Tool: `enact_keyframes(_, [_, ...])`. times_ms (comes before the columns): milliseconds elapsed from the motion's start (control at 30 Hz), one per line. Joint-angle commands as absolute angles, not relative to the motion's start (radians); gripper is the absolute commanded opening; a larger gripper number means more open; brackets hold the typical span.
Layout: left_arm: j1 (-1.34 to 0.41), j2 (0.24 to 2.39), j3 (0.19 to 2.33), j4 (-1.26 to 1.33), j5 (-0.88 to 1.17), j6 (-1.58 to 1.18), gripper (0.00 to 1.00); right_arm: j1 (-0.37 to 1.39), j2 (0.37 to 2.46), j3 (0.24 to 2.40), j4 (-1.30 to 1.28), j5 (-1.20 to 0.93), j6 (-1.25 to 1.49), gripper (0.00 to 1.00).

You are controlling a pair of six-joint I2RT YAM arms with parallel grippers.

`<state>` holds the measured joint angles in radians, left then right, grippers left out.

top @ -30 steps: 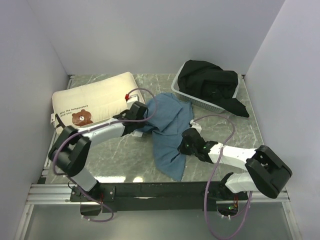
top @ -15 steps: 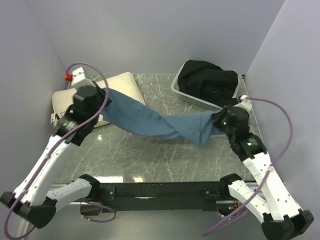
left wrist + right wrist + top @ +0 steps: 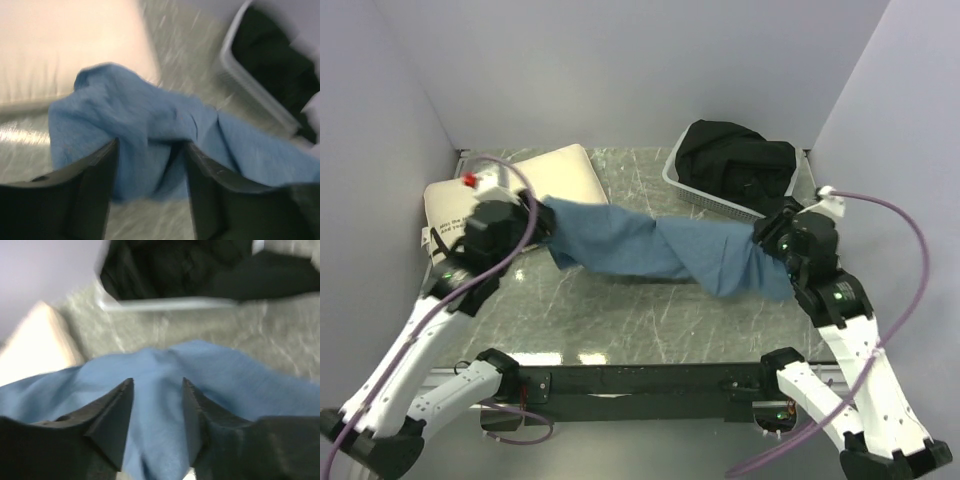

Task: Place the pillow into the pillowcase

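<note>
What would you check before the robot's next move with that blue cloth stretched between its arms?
1. Left end effector gripping the pillowcase: not ok, its fingers are opening.
2. Right end effector gripping it: not ok, its fingers are opening too.
3. Pillowcase free of twists: not ok, it is twisted mid-span.
4. Opening found and facing the pillow: cannot tell.
5. Pillow apart from the basket: ok.

This is a robotics lab test cell rather than a lived-in room. Plain pale walls (image 3: 620, 70) box in a marble-patterned table (image 3: 620, 310) on three sides. Two white robot arms (image 3: 415, 335) are bolted to a black mounting bar (image 3: 650, 380) along the bottom of the top view.
</note>
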<state>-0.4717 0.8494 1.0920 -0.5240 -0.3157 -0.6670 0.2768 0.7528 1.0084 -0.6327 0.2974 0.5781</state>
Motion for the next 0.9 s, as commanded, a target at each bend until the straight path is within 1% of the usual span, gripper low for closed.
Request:
enact_keyframes(0, [-0.472,0.864,0.916,-0.456,-0.173,-0.732,0.71,0.278,0.801,0.904,-0.58,0.145,0.532,0.57])
enact_keyframes(33, [-0.472,0.859,0.899,-0.454,-0.175,-0.75,0.77,0.287,0.804,0.859,-0.56,0.108,0.534,0.58])
enact_keyframes(67, [-0.472,0.847,0.885,-0.46,-0.186,-0.765,0.83,0.337,0.807,0.839,-0.546,0.098,0.538,0.59])
enact_keyframes(133, [-0.472,0.832,0.838,-0.495,-0.253,-0.834,0.84,0.417,0.818,0.796,-0.528,0.191,0.564,0.62])
enact_keyframes(167, [-0.474,0.81,0.819,-0.505,-0.28,-0.866,0.83,0.476,0.836,0.786,-0.526,0.228,0.575,0.64])
enact_keyframes(200, [-0.474,0.796,0.766,-0.509,-0.311,-0.899,0.82,0.498,0.847,0.775,-0.514,0.247,0.597,0.64])
enact_keyframes(233, [-0.474,0.779,0.738,-0.514,-0.322,-0.952,0.8,0.509,0.857,0.744,-0.499,0.239,0.606,0.64])
enact_keyframes(267, [-0.477,0.747,0.709,-0.517,-0.334,-0.984,0.75,0.52,0.868,0.726,-0.482,0.232,0.615,0.64])
enact_keyframes(300, [-0.48,0.73,0.649,-0.509,-0.334,-1.024,0.73,0.538,0.873,0.709,-0.448,0.229,0.636,0.64])
enact_keyframes(400, [-0.491,0.706,0.56,-0.46,-0.327,-1.055,0.69,0.564,0.884,0.634,-0.391,0.225,0.676,0.63])
enact_keyframes(500, [-0.505,0.764,0.505,-0.382,-0.307,-1.075,0.68,0.58,0.893,0.601,-0.356,0.209,0.69,0.62])
enact_keyframes(633, [-0.535,0.888,0.453,-0.223,-0.285,-1.071,0.69,0.581,0.888,0.568,-0.354,0.235,0.692,0.62])
enact_keyframes(667, [-0.537,0.912,0.446,-0.166,-0.287,-1.068,0.69,0.58,0.884,0.557,-0.356,0.242,0.701,0.62])
enact_keyframes(800, [-0.537,1.041,0.465,-0.071,-0.313,-1.058,0.69,0.581,0.879,0.485,-0.338,0.281,0.733,0.62])
enact_keyframes(867, [-0.537,1.086,0.454,-0.009,-0.292,-1.042,0.63,0.581,0.891,0.466,-0.313,0.273,0.744,0.62])
